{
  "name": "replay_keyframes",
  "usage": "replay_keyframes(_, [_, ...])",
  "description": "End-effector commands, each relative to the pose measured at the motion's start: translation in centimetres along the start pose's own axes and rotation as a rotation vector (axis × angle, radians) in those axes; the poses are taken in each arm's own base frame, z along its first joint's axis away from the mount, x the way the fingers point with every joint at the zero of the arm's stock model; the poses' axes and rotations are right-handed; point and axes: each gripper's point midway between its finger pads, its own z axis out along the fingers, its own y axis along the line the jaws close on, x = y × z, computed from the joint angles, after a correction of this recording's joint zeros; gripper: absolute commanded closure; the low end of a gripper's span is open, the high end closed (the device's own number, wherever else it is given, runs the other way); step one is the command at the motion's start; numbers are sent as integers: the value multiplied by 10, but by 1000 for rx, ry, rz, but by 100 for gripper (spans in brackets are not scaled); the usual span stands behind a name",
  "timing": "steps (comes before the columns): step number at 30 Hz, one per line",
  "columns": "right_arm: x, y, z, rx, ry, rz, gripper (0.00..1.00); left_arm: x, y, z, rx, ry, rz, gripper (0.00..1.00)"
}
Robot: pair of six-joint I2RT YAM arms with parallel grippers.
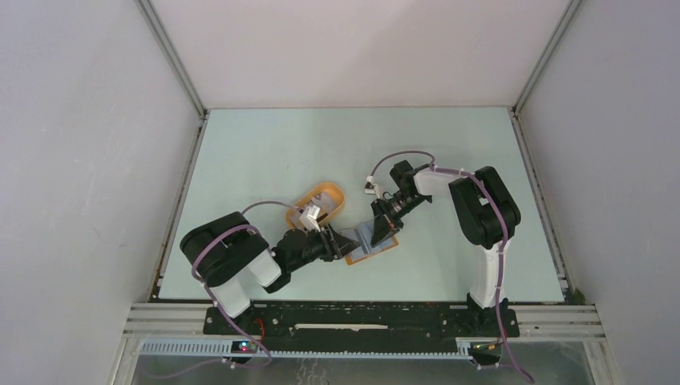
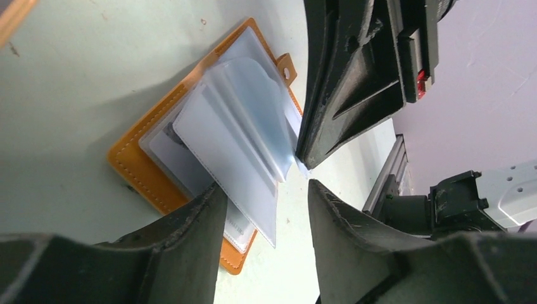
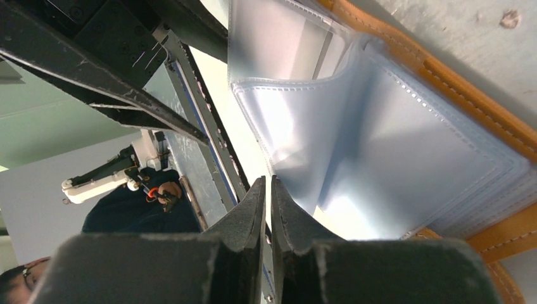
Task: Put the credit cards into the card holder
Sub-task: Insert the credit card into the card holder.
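The left gripper (image 2: 266, 190) hangs low over the tabletop (image 2: 76, 82), jaws half apart and holding nothing. The near corner of the open wallet (image 2: 136, 170) lies just beneath and between them, with a pale card (image 2: 171, 149) tucked inside. Opposite, the right gripper (image 3: 268, 180) has its jaws pinched almost closed on the edge of a lifted clear sleeve (image 3: 392, 171).
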Motion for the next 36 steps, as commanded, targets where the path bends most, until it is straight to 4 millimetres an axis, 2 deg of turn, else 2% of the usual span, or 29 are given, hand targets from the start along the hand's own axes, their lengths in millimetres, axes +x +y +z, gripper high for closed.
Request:
replay_keyframes(1, [-14, 8, -11, 22, -31, -83, 86, -2, 9, -4, -39, -18, -4, 47])
replay_keyframes(8, [-25, 9, -39, 127, -95, -178, 83, 0, 21, -12, -99, -13, 4, 58])
replay_keyframes(13, [-30, 16, -64, 207, -144, -284, 79, -3, 22, -24, -135, -11, 60, 58])
replay_keyframes(15, [-31, 23, -72, 241, -160, -341, 77, -10, 15, -28, -138, -19, 112, 56])
replay_keyframes(17, [-32, 30, -80, 265, -176, -393, 75, -15, 9, -34, -152, -16, 165, 53])
replay_keyframes(19, [-33, 38, -87, 289, -189, -447, 73, -29, 6, -41, -199, -43, 235, 50])
replay_keyframes(20, [-33, 42, -90, 301, -196, -473, 72, -31, 10, -48, -238, -32, 269, 47])
replay_keyframes(26, [-45, 70, -111, 403, -277, -645, 63, -82, -16, -83, -308, -157, 436, 20])
replay_keyframes(31, [-67, 107, -120, 433, -370, -791, 48, -111, -34, -109, -331, -251, 477, 1])
replay_keyframes(33, [-79, 122, -119, 389, -389, -808, 43, -118, -41, -116, -322, -274, 476, 0])
replay_keyframes(36, [-98, 145, -111, 302, -375, -789, 41, -129, -55, -126, -316, -281, 473, 0])
